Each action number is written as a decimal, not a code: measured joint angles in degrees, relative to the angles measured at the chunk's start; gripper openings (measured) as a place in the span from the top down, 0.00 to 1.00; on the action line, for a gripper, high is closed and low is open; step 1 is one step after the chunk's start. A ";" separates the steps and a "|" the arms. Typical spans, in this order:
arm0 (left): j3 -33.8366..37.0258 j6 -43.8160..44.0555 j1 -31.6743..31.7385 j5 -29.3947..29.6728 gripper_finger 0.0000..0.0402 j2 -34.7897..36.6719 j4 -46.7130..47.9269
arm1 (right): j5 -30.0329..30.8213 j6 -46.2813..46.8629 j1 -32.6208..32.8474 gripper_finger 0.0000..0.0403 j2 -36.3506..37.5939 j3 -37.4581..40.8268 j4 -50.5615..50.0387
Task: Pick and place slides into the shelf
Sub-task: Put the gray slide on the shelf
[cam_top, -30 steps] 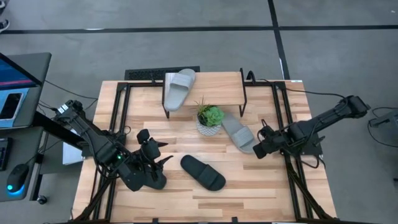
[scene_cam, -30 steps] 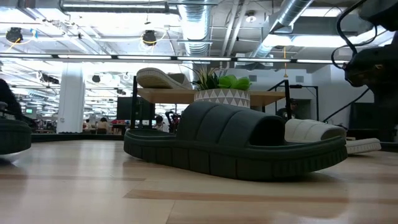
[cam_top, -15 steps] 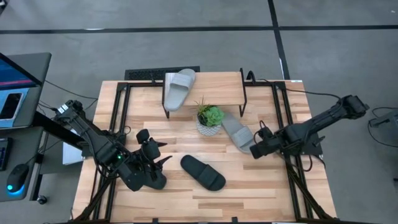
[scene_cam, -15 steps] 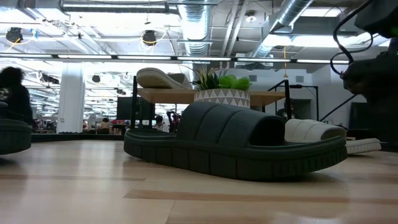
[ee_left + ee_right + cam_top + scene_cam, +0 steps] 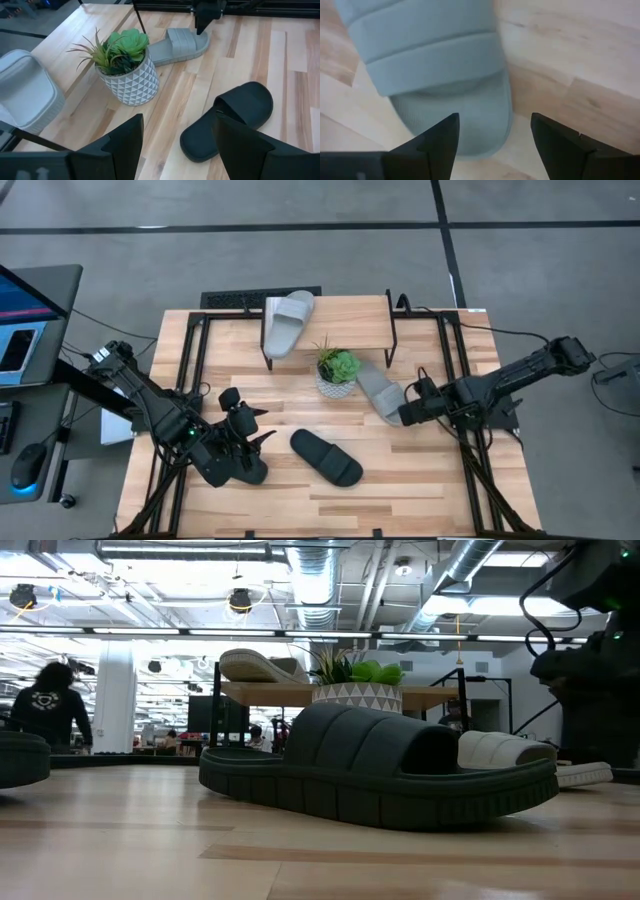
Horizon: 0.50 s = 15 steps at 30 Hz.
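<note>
A: Right claw?
B: Spread wide, empty, low at the toe end of a grey slide. Seen from the wrist, left finger over that toe, right finger over bare wood beside it, sole flat on the desk. No contact to be made out.

A: And that slide's place?
B: Flat on the desk, just beside the potted plant, on the right arm's side, in front of the shelf.

A: The other grey one?
B: Up on the shelf's plank, at its left end: second grey slide, heel hanging over the front edge.

A: Black ones?
B: One black slide lying near the desk's middle, closer to the front edge, well apart from both claws. Filling the low view too, strap upward. Another black slide partly hidden under the left arm; only a dark edge visible.

A: Left claw?
B: Wide too, holding nothing, hovering near the front-left part of the desk, pointed toward the plant.

A: Beyond the desk?
B: A person in dark clothes, far off in the room.
</note>
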<state>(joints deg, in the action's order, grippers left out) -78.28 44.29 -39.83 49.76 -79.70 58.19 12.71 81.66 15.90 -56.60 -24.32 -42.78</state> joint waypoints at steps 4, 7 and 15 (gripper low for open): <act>0.00 0.02 0.00 0.00 0.44 0.00 0.00 | -0.28 -2.34 -1.56 0.41 0.00 0.00 -0.01; 0.00 0.02 0.02 0.00 0.44 0.00 0.00 | -0.49 -2.59 -2.14 0.41 0.00 0.00 -0.02; 0.00 0.76 0.00 0.02 0.44 0.00 0.95 | -4.21 -2.62 -2.03 0.41 0.00 0.00 0.03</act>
<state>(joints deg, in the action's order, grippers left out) -78.28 45.05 -39.83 49.78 -79.70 59.15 8.50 79.05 13.87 -56.60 -24.32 -42.76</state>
